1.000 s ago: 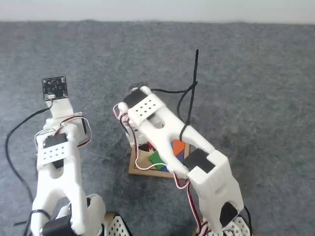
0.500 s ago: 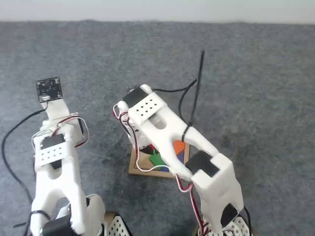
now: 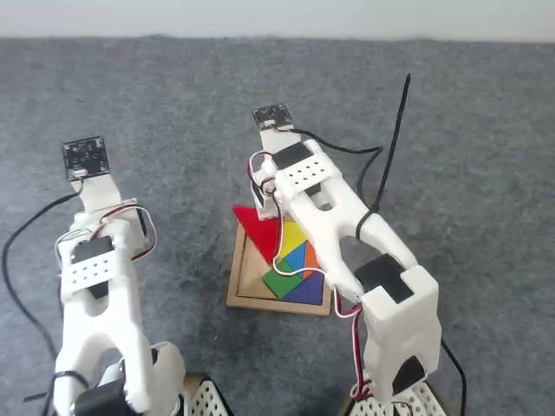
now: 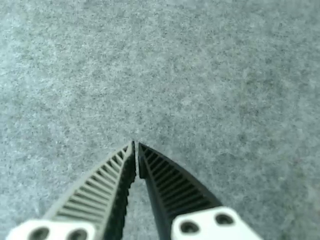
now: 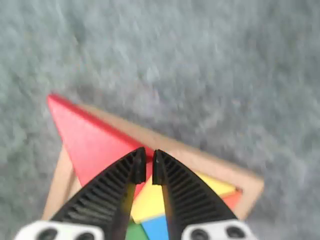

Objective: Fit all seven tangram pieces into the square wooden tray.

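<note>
At the left of the high view, my left gripper (image 4: pixel 135 145) hung clenched on nothing above the grey carpet (image 4: pixel 225 75). In the middle, the square wooden tray (image 3: pixel 277 305) held the other coloured pieces (image 3: pixel 295 260), but the red triangle (image 3: pixel 258 230) lay askew, one corner poking past the tray's upper-left rim. My right gripper (image 5: pixel 146 154) sat over that triangle's edge, fingers almost together; I couldn't tell whether they nipped it. I judged the step in hand to be seating the red triangle, and the next move a nudge toward lower right until it dropped flat.
</note>
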Robot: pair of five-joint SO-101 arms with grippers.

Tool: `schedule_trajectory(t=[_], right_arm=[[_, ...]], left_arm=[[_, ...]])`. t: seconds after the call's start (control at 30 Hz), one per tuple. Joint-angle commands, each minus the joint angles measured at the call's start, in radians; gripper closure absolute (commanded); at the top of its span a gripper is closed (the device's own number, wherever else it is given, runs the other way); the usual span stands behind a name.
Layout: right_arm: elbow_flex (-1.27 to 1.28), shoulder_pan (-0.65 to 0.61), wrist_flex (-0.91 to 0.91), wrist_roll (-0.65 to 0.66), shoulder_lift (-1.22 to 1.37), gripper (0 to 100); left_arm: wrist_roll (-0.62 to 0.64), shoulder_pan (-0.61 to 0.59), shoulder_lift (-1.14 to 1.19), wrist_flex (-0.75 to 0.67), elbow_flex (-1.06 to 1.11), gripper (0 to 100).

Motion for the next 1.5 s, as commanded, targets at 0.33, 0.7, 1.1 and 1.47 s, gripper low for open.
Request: schedule_trajectory(t=[0.33,0.7,1.1,1.47], right_arm=[[-0.006,0.010,-0.015,0.014,-0.027,97.6],[0.000,0.022,0.205,0.006,-0.116,97.6],[0.135,-0.027,0.196,0.005,-0.079,97.6],[0.141,-0.119,0.228,0.005,-0.114,97.6]], left_arm=[[0.006,0.002,-0.011,-0.020,-0.027,99],[0.005,0.003,-0.011,-0.020,-0.027,99],[0.005,0.003,-0.011,-0.020,-0.027,99],[0.006,0.003,-0.011,-0.020,-0.027,99]])
